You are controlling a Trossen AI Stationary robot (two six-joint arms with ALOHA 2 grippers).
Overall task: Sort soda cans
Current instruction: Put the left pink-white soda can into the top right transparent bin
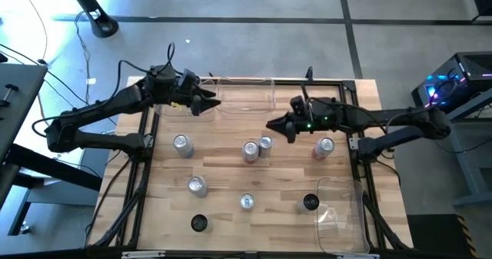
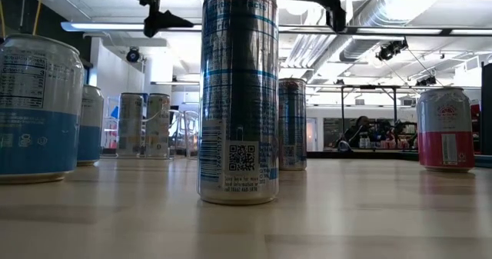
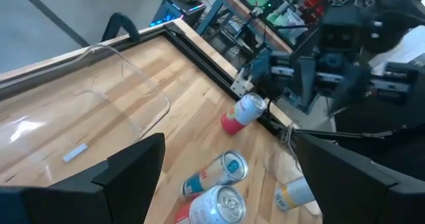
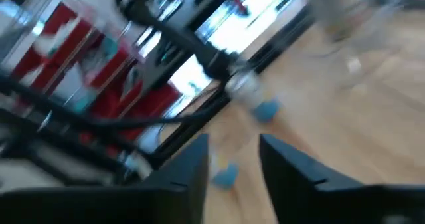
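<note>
Standing upright across the wooden surface [image 1: 231, 174], eight soda cans [image 1: 250, 151] sit scattered, two touching near the middle. Left gripper [image 1: 209, 103] hovers by a clear bin [image 1: 246, 95] at the far edge, fingers spread and empty. Right gripper [image 1: 274, 125] hangs beside the middle pair, fingers seemingly slightly parted, holding nothing.
</note>
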